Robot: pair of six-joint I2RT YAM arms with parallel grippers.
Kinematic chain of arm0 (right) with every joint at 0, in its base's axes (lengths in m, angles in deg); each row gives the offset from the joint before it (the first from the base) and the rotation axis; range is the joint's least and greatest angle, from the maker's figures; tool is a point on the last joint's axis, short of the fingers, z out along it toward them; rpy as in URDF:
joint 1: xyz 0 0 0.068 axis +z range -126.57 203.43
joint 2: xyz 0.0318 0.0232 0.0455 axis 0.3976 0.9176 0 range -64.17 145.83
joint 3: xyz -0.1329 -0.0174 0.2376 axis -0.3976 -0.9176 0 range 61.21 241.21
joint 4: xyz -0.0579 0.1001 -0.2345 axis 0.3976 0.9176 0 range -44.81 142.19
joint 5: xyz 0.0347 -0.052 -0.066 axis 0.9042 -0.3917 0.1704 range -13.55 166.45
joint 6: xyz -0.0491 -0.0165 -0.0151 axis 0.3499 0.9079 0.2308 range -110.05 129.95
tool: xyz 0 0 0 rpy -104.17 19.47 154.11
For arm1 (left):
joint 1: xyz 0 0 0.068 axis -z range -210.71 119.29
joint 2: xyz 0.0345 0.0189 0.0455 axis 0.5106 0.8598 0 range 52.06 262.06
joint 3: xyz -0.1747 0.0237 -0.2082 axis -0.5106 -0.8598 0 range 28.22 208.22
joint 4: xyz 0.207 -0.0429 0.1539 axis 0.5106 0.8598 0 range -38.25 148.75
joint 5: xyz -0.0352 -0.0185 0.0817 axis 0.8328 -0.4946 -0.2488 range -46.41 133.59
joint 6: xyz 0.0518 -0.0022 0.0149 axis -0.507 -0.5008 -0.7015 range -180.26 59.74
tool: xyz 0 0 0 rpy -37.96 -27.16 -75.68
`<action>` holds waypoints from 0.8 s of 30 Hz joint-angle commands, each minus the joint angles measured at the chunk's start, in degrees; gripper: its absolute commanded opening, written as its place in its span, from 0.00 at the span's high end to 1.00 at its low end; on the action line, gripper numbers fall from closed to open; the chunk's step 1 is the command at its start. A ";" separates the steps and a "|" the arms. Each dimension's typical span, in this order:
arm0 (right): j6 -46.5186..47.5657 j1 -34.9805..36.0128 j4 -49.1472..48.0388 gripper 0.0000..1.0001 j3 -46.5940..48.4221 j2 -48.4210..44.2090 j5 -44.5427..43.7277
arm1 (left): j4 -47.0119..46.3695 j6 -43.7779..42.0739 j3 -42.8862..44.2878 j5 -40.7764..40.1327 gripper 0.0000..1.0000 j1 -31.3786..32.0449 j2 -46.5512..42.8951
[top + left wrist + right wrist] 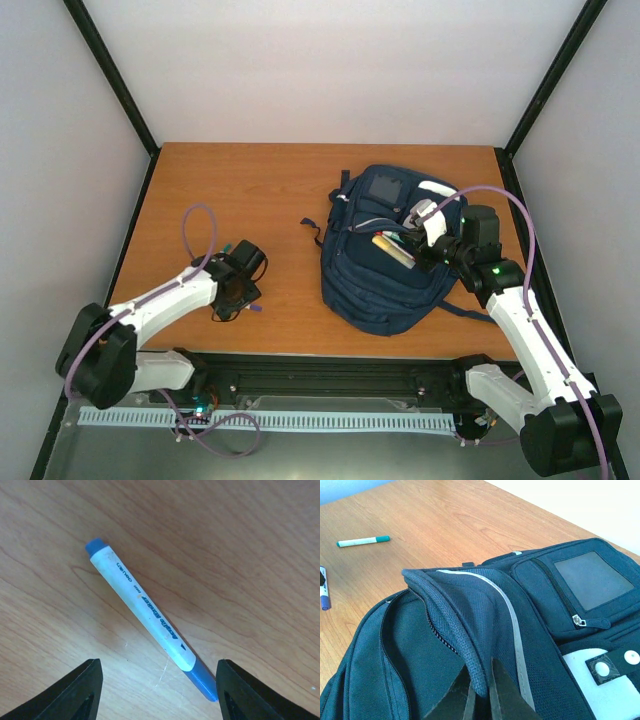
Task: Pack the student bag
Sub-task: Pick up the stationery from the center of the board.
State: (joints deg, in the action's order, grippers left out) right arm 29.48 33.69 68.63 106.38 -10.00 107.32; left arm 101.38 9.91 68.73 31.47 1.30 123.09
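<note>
The student bag (385, 265), navy blue with thin white stripes, lies on the right half of the table. Its front pocket gapes open with a yellowish item (393, 250) inside. My right gripper (481, 672) is shut on the zipper edge of the bag's flap (455, 615) and holds it lifted. A white pen with blue ends (147, 612) lies flat on the wood. My left gripper (158, 677) hangs over it, open, with one finger on each side of the pen's lower blue end. The right finger (245, 690) is almost touching that end.
A white marker with a green cap (362, 541) lies on the table left of the bag. The bag's strap loop (314, 232) sticks out toward the table's middle. Bare wood (250, 180) lies behind the left arm.
</note>
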 commanded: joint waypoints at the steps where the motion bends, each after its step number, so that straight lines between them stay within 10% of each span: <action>1: 0.51 -0.25 -4.50 0.97 1.43 -0.58 3.34 | -3.67 3.70 -1.04 2.77 0.37 -1.02 3.55; 24: 0.80 -0.26 -4.24 0.97 1.42 -0.39 3.23 | -9.82 -2.68 0.69 5.20 0.70 -4.37 13.37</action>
State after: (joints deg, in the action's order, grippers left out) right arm 29.77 33.69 68.79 106.38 -9.80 107.35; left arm 94.82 9.39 69.19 34.62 -2.70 134.43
